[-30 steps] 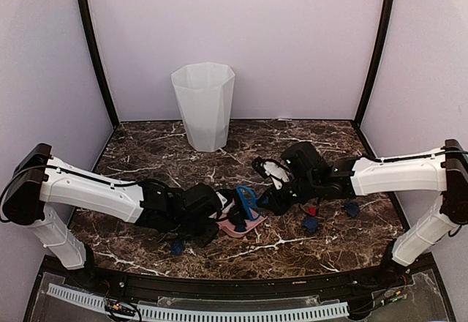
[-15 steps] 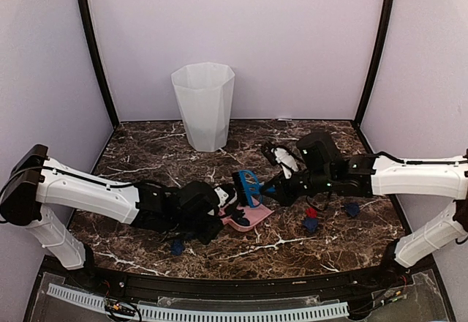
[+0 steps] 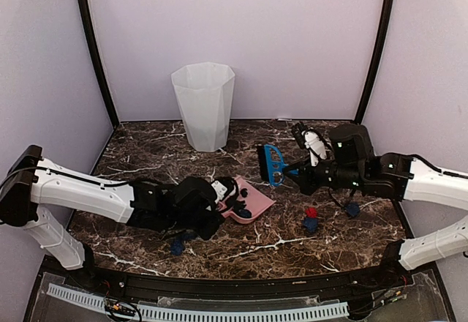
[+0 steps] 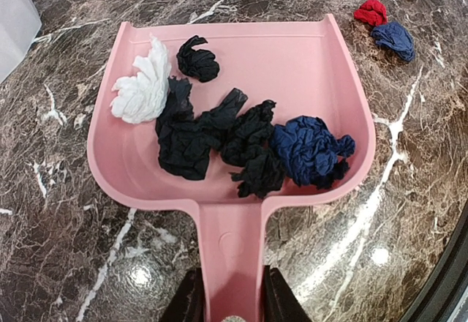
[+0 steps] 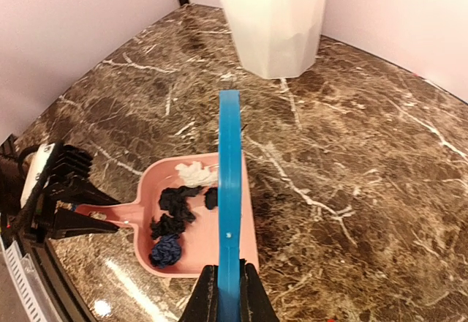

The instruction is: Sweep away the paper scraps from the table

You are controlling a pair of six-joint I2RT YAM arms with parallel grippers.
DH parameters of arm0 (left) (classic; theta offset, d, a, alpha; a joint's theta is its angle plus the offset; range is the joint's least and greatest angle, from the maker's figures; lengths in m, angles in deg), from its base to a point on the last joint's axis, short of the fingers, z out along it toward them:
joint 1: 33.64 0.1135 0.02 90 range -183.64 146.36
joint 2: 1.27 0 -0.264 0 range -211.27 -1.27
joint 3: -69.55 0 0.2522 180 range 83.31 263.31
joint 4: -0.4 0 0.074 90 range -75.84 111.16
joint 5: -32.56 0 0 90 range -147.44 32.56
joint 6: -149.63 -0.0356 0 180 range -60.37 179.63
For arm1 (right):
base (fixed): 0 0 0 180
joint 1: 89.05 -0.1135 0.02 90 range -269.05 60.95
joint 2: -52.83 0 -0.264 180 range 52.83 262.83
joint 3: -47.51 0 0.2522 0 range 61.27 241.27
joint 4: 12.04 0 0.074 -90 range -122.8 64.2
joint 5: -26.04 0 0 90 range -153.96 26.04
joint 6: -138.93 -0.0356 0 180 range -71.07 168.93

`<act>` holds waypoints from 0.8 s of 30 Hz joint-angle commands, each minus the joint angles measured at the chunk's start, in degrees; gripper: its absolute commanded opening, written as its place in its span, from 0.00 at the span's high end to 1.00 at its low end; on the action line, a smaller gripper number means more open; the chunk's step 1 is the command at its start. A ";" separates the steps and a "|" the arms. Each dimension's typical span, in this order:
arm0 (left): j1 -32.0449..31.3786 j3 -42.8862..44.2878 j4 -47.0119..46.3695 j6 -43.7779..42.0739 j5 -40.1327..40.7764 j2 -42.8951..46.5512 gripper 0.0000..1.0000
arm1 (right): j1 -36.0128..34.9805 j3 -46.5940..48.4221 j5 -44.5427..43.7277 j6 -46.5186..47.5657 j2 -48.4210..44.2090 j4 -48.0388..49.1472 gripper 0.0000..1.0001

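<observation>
My left gripper point(image 3: 219, 199) is shut on the handle of the pink dustpan point(image 3: 257, 201), which is held slightly raised over the table point(image 3: 146, 154). In the left wrist view, the gripper point(image 4: 228, 304) clamps the handle and the pan point(image 4: 278, 58) holds paper scraps: a white wad point(image 4: 142, 91), several black wads point(image 4: 197, 58) and a navy one point(image 4: 307, 150). My right gripper point(image 3: 296, 170) is shut on the blue hand brush point(image 3: 273, 164), held above the table right of the pan. On the table lie a red scrap point(image 3: 311, 211) and navy scraps point(image 3: 310, 225) point(image 3: 352, 208) point(image 3: 177, 246).
A tall white bin point(image 3: 204, 106) stands at the back left of centre and also shows in the right wrist view point(image 5: 274, 15). Walls enclose the table on three sides. The black front rim point(image 3: 241, 278) runs along the near edge.
My right gripper has lifted the brush off the dustpan and carried it right and back. The dustpan has shifted slightly, and its scraps now show uncovered.
</observation>
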 commanded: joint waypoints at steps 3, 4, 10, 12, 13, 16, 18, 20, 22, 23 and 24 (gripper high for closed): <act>0.35 4.23 0.22 -1.00 2.38 1.79 1.00 | -0.13 -3.53 -19.31 -3.40 -6.18 -2.50 1.00; 0.43 5.01 0.65 -1.06 2.58 1.53 1.00 | -0.06 -4.17 -21.58 -3.92 -7.04 -2.74 1.00; 2.49 11.11 3.89 -1.30 3.83 -0.11 1.00 | 1.24 -8.05 -28.53 -6.48 -11.97 -2.78 1.00; 3.77 12.85 4.21 -1.55 3.29 -0.28 1.00 | 1.82 -9.13 -29.25 -6.89 -12.95 -2.30 1.00; 4.53 13.89 4.32 -1.87 3.08 -0.42 1.00 | 2.16 -9.67 -29.45 -6.92 -13.37 -2.05 1.00; 6.07 17.34 4.94 -2.79 2.03 -0.89 1.00 | 2.67 -10.52 -30.95 -7.40 -14.12 -1.56 1.00; 7.17 20.16 5.62 -3.39 1.73 -1.45 1.00 | 2.99 -10.73 -31.18 -7.37 -14.24 -1.36 1.00; 8.59 23.26 6.67 -3.98 1.65 -2.29 1.00 | 3.19 -10.74 -31.07 -7.23 -14.16 -1.32 1.00; 9.67 26.28 7.67 -4.77 1.02 -3.12 1.00 | 3.30 -10.89 -30.98 -7.12 -14.05 -1.32 1.00; 10.01 27.20 7.89 -5.10 0.67 -3.34 1.00 | 3.38 -10.91 -30.96 -7.10 -14.01 -1.32 1.00; 10.73 29.05 8.28 -5.70 0.01 -3.80 1.00 | 3.47 -10.99 -30.91 -7.02 -13.99 -1.13 1.00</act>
